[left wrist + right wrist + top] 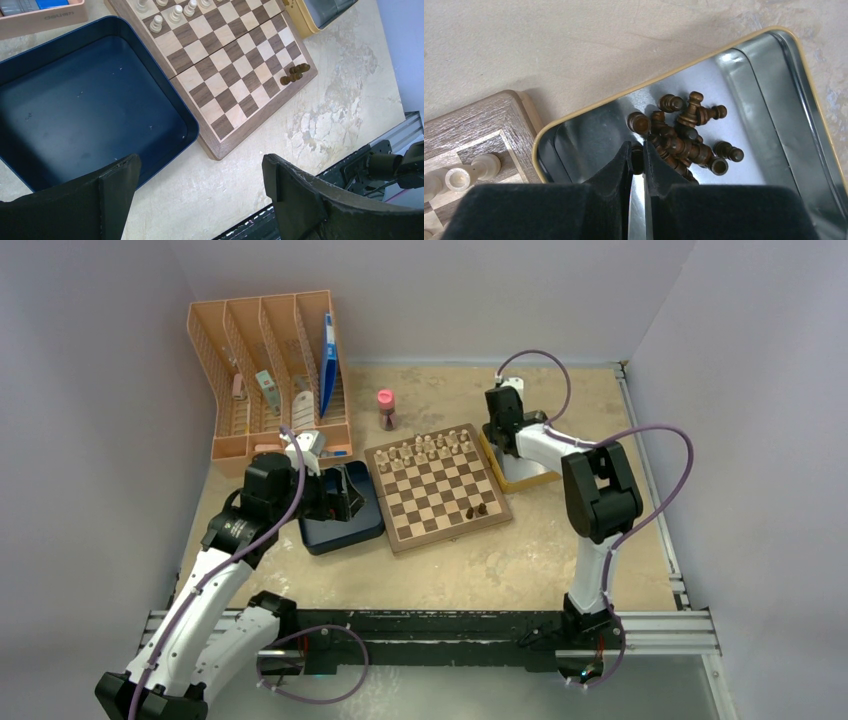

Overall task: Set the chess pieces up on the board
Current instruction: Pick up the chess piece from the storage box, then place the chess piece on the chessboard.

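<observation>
Two arms reach out over the desk point(450, 575) as seen from above; the board point(437, 502) lies mid-desk, with pale cream pieces point(432, 448) lined along its two far rows and a few dark chess pieces point(477, 510) standing close together by its near right corner; the left arm point(225, 540) bends over a dark blue box point(335, 538) just beside the board's left edge; the right arm point(595, 490) stretches to a yellow-rimmed tin point(525, 478) just beside the board's far right side; an orange file rack point(265, 370) stands at the far left, and a small pink bottle point(385, 408) stands just beyond the board. From the left wrist, the left jaws are spread wide, their dark fingers point(115, 200) low in the view with only the blue box's near corner and bare desk between them, so they hold nothing; the box wall comes close to the board's edge, whether touching I cannot tell; the dark chess pieces show as a tight cluster on squares by the board's outer corner, well apart from these jaws. From the right wrist, the right jaws are closed to a thin slit and pinch one dark piece point(638, 159) at their tips, down inside the tin; right beside it a heap point(684, 140) of more dark figures lies tumbled on the tin's shiny floor, most on their sides; the board's corner shows at the lower left, near the tin's rim, with pale pieces on it.
</observation>
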